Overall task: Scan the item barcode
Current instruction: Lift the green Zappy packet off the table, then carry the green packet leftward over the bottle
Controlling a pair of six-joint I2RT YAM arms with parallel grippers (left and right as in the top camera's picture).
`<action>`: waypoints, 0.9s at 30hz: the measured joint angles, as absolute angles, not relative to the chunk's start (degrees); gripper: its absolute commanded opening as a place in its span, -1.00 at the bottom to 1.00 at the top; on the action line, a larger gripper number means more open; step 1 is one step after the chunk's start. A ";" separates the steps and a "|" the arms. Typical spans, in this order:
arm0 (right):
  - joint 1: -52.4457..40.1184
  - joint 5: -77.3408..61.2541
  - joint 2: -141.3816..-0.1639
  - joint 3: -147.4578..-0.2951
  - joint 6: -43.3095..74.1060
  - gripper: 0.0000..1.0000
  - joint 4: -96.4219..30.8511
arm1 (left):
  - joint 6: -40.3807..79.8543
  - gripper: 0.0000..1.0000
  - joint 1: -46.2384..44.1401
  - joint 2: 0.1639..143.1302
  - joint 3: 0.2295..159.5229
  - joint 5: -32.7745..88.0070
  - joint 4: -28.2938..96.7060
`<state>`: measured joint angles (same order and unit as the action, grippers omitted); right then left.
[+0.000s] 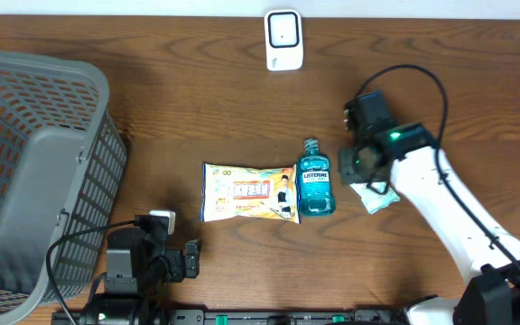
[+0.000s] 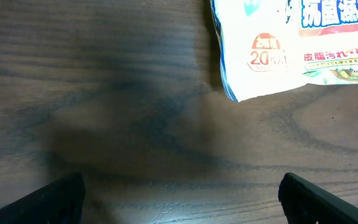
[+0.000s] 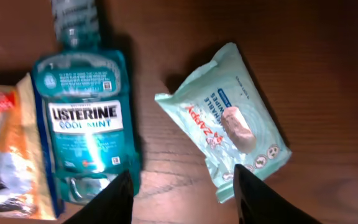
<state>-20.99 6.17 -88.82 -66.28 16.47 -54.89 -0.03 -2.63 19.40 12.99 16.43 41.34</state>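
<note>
Overhead evenly lit, sharp; left wrist view soft, dark shadow on table [image 2: 104,93]; glare on mouthwash bottle [image 3: 82,127]

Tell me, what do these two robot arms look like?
The right arm is a white tube ending in a black wrist with a small green light and a looping black cable. The left arm is mostly black, with a white block and its own black cable. Both have black fingers.
</note>
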 measured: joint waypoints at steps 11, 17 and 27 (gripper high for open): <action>-27.29 21.50 -88.82 -58.39 14.37 0.21 -47.68 | -0.03 0.99 -2.63 19.40 12.99 16.43 41.36; -27.31 24.32 -88.84 -50.19 11.99 0.24 -38.87 | -0.05 0.99 -2.63 19.40 12.99 16.45 41.36; -29.10 27.70 -90.50 -43.59 9.34 0.08 -29.65 | -0.03 0.99 -2.63 19.40 12.99 16.43 41.36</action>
